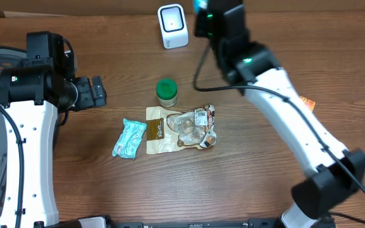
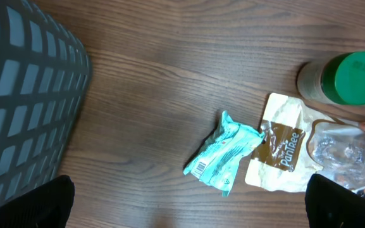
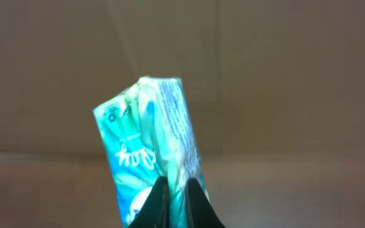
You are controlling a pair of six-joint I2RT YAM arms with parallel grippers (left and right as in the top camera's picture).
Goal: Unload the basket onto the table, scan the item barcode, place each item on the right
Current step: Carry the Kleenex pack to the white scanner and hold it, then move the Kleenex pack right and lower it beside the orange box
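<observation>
While the right claw [image 3: 173, 204] was clamped on its lower end, the teal packet [image 3: 147, 142] stood upright above the fingertips. It was a glossy, crinkled film pouch with white print and a folded seam. The left claw [image 1: 97, 92] hung wide apart, holding nothing, and a second teal pouch [image 2: 223, 152] lay crumpled near it on the wood-grain surface [image 2: 169, 76].

We count two teal packets [image 1: 129, 139], one green-lidded jar [image 1: 166, 92], one tan pouch [image 1: 181, 128], one white scanner [image 1: 173, 26] and one basket [image 2: 24, 95].
</observation>
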